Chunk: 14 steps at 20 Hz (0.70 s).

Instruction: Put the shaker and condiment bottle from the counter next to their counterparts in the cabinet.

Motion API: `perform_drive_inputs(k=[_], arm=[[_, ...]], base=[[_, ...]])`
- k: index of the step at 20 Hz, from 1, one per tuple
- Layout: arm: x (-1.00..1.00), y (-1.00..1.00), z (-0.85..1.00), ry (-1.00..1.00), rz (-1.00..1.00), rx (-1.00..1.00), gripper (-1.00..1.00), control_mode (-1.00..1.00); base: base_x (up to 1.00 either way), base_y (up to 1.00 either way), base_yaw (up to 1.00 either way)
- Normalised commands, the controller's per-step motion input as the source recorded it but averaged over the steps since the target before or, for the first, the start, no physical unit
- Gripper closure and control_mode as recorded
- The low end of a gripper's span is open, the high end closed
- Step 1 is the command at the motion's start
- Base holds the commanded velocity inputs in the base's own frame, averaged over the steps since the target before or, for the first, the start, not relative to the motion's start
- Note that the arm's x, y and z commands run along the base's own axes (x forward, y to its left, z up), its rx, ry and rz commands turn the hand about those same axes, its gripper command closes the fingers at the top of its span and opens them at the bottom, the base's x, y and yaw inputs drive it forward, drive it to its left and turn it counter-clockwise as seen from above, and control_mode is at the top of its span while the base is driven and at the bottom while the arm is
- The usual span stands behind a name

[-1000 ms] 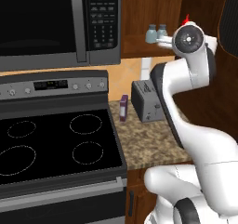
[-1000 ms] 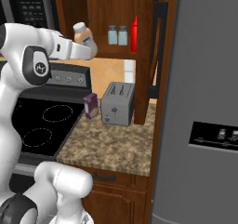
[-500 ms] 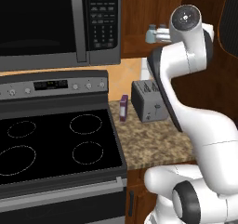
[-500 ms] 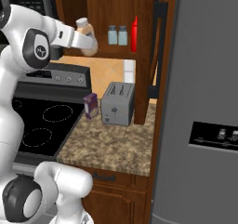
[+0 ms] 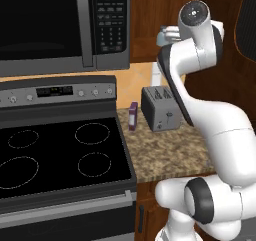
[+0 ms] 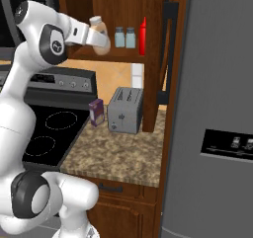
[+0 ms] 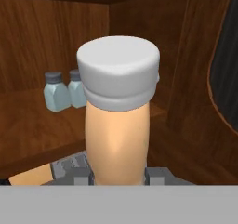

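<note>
End effector (image 7: 116, 174) gripping bottle (image 7: 117, 107) low on body, keeping it upright for shelving. Bottle hovering at cabinet (image 6: 111, 5) opening, near two shakers (image 6: 125, 37); red bottle (image 6: 143, 36) standing beside them.

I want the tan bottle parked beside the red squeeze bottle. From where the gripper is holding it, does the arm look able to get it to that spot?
Probably yes. The gripper holds the condiment bottle upright at the cabinet opening, and both shakers stand off to the left, not between it and the red squeeze bottle, so it needn't pass in front of them.
</note>
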Motion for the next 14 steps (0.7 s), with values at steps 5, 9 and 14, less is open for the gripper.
perform_drive_inputs(k=[5, 9, 14], arm=[[0.2, -0.18, 0.0, 0.0, 0.01, 0.0, 1.0, -1.0], [0.29, -0.14, -0.01, 0.0, 0.0, 0.0, 1.0, -1.0], [0.26, -0.06, -0.04, 0.0, 0.01, 0.0, 1.0, -1.0]], base=[[0.0, 0.0, 0.0], [0.0, 0.0, 0.0], [0.0, 0.0, 0.0]])
